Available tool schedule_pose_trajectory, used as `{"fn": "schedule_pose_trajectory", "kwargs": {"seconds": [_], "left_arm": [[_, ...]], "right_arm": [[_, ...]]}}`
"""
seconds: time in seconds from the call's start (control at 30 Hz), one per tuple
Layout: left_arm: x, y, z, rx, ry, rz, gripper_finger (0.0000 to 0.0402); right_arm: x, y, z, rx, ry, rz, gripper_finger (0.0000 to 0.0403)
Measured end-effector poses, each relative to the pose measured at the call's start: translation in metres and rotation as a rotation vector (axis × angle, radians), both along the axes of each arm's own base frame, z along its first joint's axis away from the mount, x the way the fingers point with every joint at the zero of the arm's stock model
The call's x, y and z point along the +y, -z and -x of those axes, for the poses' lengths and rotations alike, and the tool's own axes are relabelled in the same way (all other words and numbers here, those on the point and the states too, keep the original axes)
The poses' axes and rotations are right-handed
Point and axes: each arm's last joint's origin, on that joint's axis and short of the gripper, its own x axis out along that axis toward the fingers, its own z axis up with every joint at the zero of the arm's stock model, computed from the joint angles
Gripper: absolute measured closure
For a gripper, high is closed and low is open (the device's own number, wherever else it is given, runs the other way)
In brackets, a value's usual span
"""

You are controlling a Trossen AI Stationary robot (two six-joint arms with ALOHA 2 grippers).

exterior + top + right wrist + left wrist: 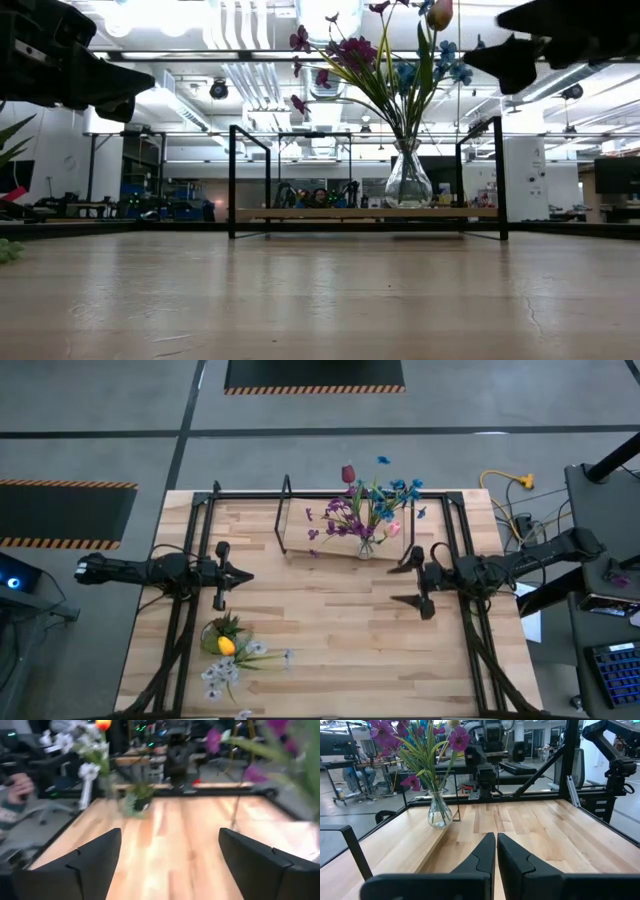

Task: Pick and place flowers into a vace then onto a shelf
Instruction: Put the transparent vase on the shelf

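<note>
1. While the vase [366, 546] stands upright on the shelf [300, 532] with a full bunch of flowers [365, 505] in it, the largest risk sits with the shelf itself: a light board on thin black supports at the far side of the table [330, 640]. A knock from either arm could shift it and bring everything on it down.

2. Right arm, next in size. Its right gripper [418, 576] hangs in the air just beside the vase end of the shelf, jaws spread wide and holding nothing. A careless swing toward the far side would put a finger into the stems or the glass. Judgement: any move from here should go away from the shelf.

3. Left arm. Its left gripper [221, 575] hovers over the left part of the table, well apart from the vase, jaws pressed together and empty. Low risk while it waits there.

4. Potted plant [226, 636], near the table's front left, with some pale flowers [222, 674] beside it. If these stems are meant for the vase, a reach for them may catch the plant's leaves and drag or tip it.

5. Vase: clear glass, round, nearly see-through in the low view. It looks top-heavy, with tall stems fanning wide above a small base. A further stem pushed in at an angle could lever it over or off the board's edge.

6. Flowers: thin, springy stems. A stem brushed by a finger may flick out of the vase.
</note>
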Motion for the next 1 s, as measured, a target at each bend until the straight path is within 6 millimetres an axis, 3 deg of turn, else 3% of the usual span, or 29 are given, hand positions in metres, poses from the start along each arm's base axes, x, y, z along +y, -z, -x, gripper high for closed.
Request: {"fn": "schedule_pose_trajectory", "kwargs": {"seconds": [0.17, 0.37, 0.67, 1.0], "left_arm": [[0.0, 0.0, 0.0, 0.0, 0.0, 0.0, 0.0402], [0.0, 0.0, 0.0, 0.0, 0.0, 0.0, 0.0402], [0.0, 0.0, 0.0, 0.0, 0.0, 0.0, 0.0402], [0.0, 0.0, 0.0, -0.001, -0.001, 0.0, 0.0402]], "right_arm": [[0.003, 0.027, 0.008, 0.065, -0.034, -0.024, 0.0117], [-0.001, 0.05, 0.022, -0.055, -0.038, -0.02, 0.0222], [-0.003, 0.041, 0.032, -0.082, -0.051, 0.073, 0.0384], [-0.006, 0.044, 0.044, -0.097, -0.073, 0.084, 0.039]]}}
